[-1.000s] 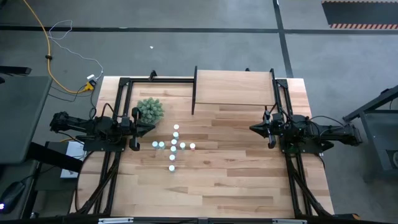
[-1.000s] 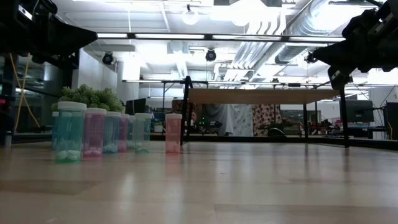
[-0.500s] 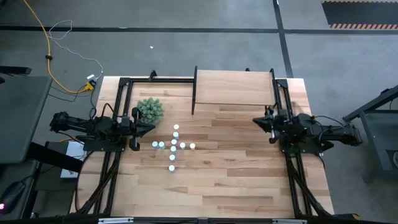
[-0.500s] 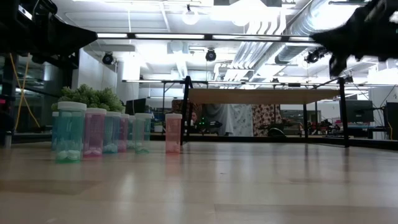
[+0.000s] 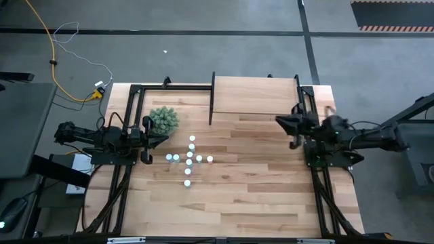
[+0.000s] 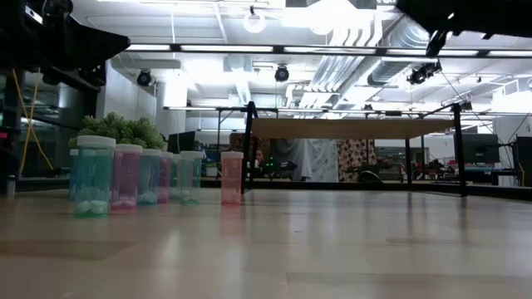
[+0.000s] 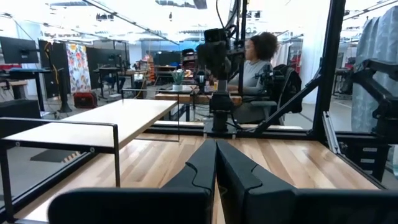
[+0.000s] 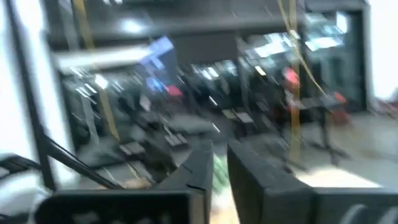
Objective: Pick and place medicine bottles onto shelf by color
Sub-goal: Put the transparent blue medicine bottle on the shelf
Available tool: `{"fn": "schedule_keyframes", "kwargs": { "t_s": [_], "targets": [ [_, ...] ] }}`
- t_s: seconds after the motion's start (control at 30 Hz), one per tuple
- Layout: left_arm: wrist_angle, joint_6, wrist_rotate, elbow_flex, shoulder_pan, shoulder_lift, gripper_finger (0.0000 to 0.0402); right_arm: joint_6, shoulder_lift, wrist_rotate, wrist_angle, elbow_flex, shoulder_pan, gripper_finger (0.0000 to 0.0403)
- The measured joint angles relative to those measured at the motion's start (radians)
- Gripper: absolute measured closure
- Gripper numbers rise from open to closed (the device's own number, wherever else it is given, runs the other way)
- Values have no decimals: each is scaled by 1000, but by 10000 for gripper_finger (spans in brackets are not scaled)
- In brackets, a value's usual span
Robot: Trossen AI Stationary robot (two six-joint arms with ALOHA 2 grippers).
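The medicine bottles [image 5: 188,160] stand clustered on the table's [image 5: 258,196] left-centre, none yet on the shelf [image 5: 255,95] at the far edge; a plant [image 5: 163,118] sits just beyond them. The right gripper [image 5: 281,122], which rested pinched shut at the right side a second ago, has lifted and swung farther away, its fingers [image 8: 249,177] now parting slightly and holding nothing. That suggests the first reach is beginning. The left gripper [image 5: 163,140] waits closed and empty beside the bottles.
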Motion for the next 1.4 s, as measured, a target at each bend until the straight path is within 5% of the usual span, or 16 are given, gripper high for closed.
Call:
{"fn": "schedule_keyframes", "kwargs": {
  "t_s": [0.23, 0.53, 1.03, 1.17, 1.4],
  "targets": [
    [0, -2, 0, 0, 0, 0, 401, 26, 219, 95, -48, 34, 0, 270],
    [0, -44, -34, 0, 0, 0, 387, 55, 300, -50, 4, 56, 17, 215],
    [94, -176, 17, 11, -1, 96, 132, 34, 428, -56, 113, 56, 102, 215],
    [37, -227, 2, 79, -1, 202, 100, 34, 450, -56, 125, 57, 102, 215],
    [-394, -449, -26, 291, -1, 437, 95, 35, 454, -56, 127, 57, 102, 215]
  ]
}}
